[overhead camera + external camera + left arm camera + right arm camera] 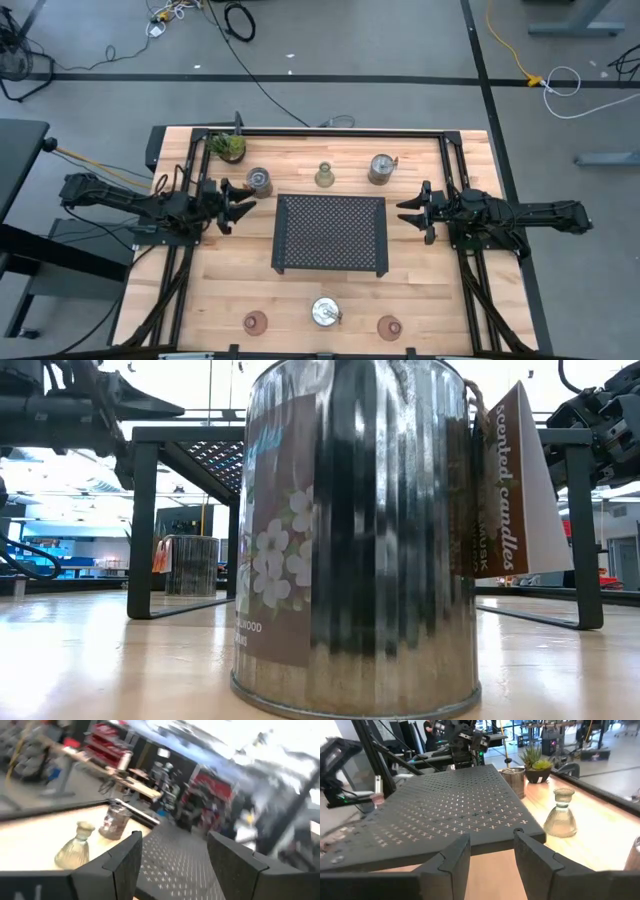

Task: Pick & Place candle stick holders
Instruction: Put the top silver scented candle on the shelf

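Three silver cups stand on the table: far left [259,181], far right [381,168] and near the front edge [324,313]; the front one fills the low view [355,540]. An olive glass holder [324,176] stands at the back between them. Two reddish holders [255,322] [389,326] stand at the front. My left gripper [240,203] is open and empty, left of the black mesh tray [330,232]. My right gripper [412,212] is open and empty at the tray's right side. The left wrist view shows the olive holder [75,847] and a silver cup [115,821].
The mesh tray stands on legs [142,530] at the table's middle. A small green plant [228,147] sits at the far left corner. Black rails [340,131] run along the table's far, left and right edges. The right wrist view shows the tray top [450,805] and the olive holder [561,820].
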